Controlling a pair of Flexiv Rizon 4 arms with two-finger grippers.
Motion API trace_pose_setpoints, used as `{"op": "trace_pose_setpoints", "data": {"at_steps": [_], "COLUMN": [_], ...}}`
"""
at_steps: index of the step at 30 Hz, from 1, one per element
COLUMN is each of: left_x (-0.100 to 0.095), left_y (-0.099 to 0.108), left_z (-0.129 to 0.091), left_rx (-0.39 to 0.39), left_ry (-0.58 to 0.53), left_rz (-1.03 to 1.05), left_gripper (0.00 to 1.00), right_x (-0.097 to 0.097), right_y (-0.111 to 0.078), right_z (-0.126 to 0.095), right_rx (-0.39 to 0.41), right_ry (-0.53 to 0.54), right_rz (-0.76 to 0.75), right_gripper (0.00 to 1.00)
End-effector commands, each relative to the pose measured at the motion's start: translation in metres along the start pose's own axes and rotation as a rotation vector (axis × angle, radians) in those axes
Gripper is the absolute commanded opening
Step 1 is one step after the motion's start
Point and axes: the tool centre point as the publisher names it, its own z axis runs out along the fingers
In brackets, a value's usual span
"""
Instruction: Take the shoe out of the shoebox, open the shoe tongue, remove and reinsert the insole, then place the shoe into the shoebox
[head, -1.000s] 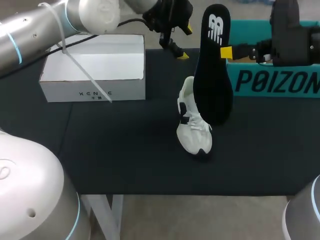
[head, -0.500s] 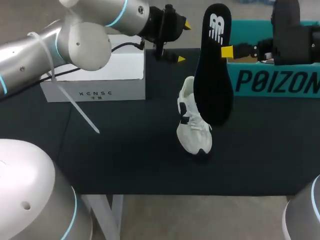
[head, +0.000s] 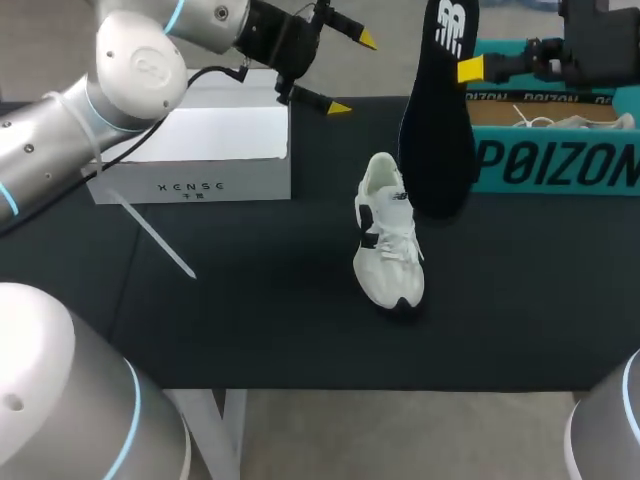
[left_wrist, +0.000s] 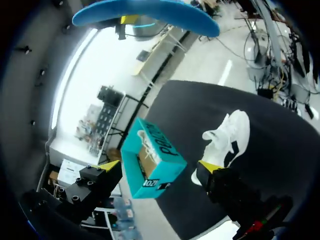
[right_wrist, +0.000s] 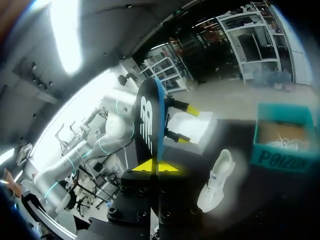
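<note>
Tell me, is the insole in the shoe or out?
Out. The right gripper pinches the insole up in the air, clear of the white shoe.

Overhead, two wrist views; common shoe (head: 388, 250)

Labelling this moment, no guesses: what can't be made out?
Head view: the black foam insole runs past the upper edge and hides one finger of the right pincer.
Head view: the teal cardboard shoebox is cut off by the side edge.
All views: the white sneaker is too small to see inside.
</note>
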Motion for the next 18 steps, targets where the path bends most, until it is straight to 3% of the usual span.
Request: {"op": "trace_pose_setpoints", "data": {"at_steps": [1,4,5,18], "left_x": [0.007,0.005,0.004,0.004], "left_y": [-0.009,-0.018,-0.02,-0.02], "left_z": [-0.005,-0.012,-0.012,-0.012], "left_rx": [0.039,0.021,-0.012,-0.012], "left_ry": [-0.041,-0.12,-0.152,-0.152], "left_rz": [0.049,0.05,0.038,0.038], "left_gripper": [1.0,1.0,1.0,1.0], "right_x": [-0.019,-0.036,-0.036,-0.036], "right_y": [0.022,0.031,0.031,0.031], "right_z": [0.014,0.005,0.005,0.005], "right_rx": [-0.01,-0.102,-0.102,-0.102], "right_ry": [-0.001,-0.099,-0.099,-0.099], "right_rz": [0.027,0.094,0.094,0.094], "right_gripper": [0.0,0.0,0.0,0.0]}}
